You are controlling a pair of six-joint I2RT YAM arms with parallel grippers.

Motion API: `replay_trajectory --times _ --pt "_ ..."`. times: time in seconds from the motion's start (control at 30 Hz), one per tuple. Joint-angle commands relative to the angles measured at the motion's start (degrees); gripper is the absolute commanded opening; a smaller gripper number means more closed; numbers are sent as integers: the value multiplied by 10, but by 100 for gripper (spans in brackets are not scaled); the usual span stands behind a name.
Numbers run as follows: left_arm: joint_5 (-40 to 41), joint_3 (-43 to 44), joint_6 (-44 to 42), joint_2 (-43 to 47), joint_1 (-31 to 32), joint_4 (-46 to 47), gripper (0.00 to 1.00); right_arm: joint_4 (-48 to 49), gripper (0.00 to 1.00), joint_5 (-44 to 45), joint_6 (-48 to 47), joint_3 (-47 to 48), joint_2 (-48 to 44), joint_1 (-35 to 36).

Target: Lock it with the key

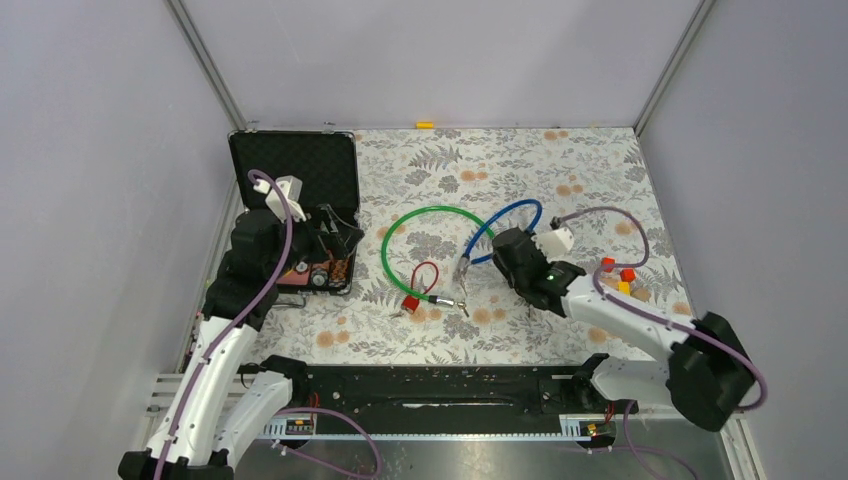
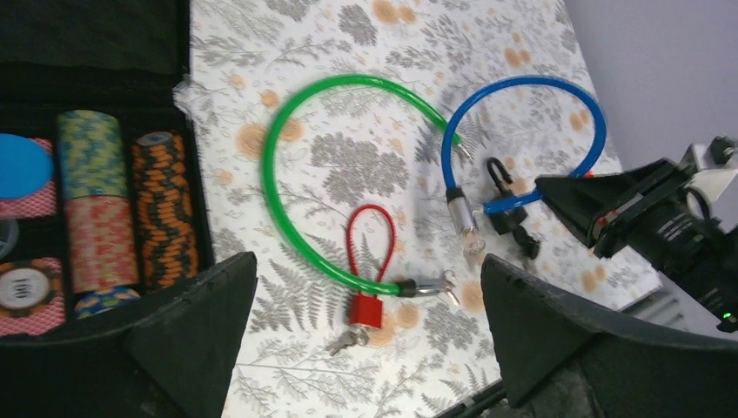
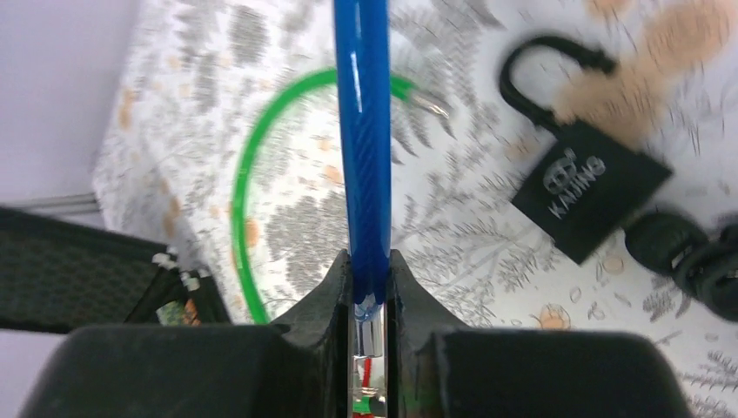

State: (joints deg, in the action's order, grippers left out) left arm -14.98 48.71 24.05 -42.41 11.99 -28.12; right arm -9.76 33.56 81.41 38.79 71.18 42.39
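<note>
Starting at the lock [image 3: 361, 131]: your blue cable is held up in an arc above the floral table [image 1: 560, 160], right of centre. Your right gripper [image 3: 369, 261] is clamped on one end of it, fingers pressed against the blue coating, just beside the black padlock [image 3: 587, 196] and its dark-headed keys [image 3: 687, 257]. The cable's other end, a silvery cylinder, rests near the green cable [image 2: 267, 178]. The silvery bit below it is probably the key [image 2: 473, 251], though it's blurred. Your left gripper [image 2: 367, 261] hangs with fingers wide apart at the chip case's [image 1: 300, 170] right edge, left of the red padlock [image 2: 365, 309].
</note>
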Motion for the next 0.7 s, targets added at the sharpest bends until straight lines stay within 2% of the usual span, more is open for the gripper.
replay_trajectory --times 0.0,0.1,0.23,0.33,0.47,0.67 --pt "-79 -24 72 -14 1 91 99 71 0 85 -217 41 -81 4" --pt "-109 -34 110 -27 14 139 99 113 0 49 -315 56 -116 4" --pt "-129 -34 159 -48 38 192 99 165 0 -57 -439 79 -146 3" --pt "-146 -36 214 -67 59 245 99 197 0 -138 -495 95 -170 4" --pt "-163 -49 286 -96 111 358 99 219 0 -232 -505 124 -187 4" --pt "-129 -36 285 -141 169 445 99 260 0 -333 -446 169 -178 4"
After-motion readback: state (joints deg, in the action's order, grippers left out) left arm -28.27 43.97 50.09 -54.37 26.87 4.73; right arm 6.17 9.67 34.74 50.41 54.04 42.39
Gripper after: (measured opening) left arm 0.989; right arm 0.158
